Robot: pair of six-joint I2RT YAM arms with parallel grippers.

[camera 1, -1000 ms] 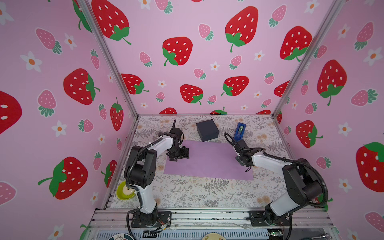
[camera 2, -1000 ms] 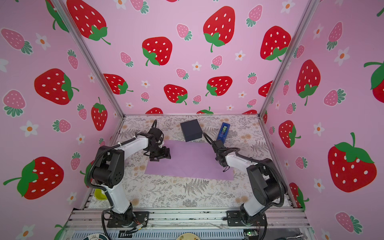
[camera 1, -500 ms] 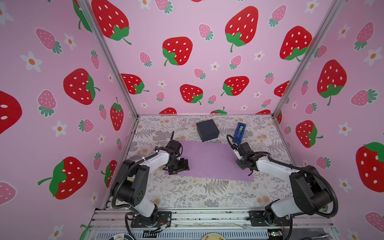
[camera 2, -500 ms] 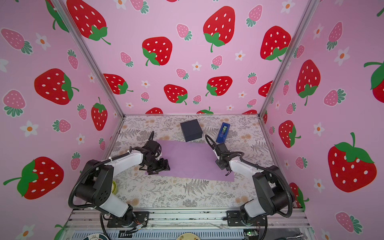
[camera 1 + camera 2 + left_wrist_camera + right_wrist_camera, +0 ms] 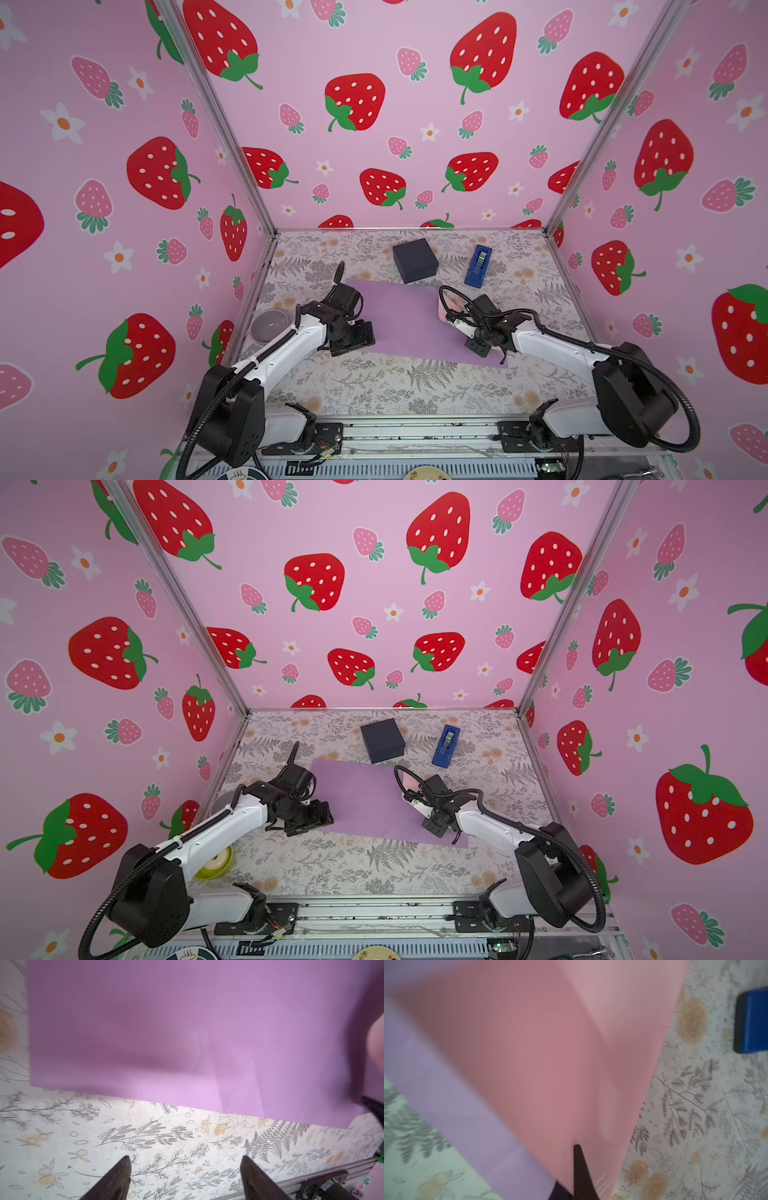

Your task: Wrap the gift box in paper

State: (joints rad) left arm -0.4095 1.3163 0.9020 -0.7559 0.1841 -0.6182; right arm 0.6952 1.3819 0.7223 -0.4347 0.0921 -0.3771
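The thin lilac paper sheet (image 5: 407, 324) lies on the floral-print bench (image 5: 374, 386), the small matte black cardboard gift box (image 5: 414, 260) just beyond its twelve o'clock edge, the right fingers (image 5: 578, 1167), pressed together, pinching its three o'clock edge up, pink underside showing, while the left fingers (image 5: 118, 1178) hang spread just off its eight o'clock corner.

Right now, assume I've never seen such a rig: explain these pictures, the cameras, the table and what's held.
This is a robot with two white arms, each ending in a two-fingered gripper. Two pictures look down from one overhead camera pair, and the other two come from cameras on the wrists. On the floral table lies a lilac paper. A black gift box and a blue tape dispenser sit by its far edge. The right gripper is shut on the paper's corner, so its pink underside shows. The left gripper is open and holds nothing.
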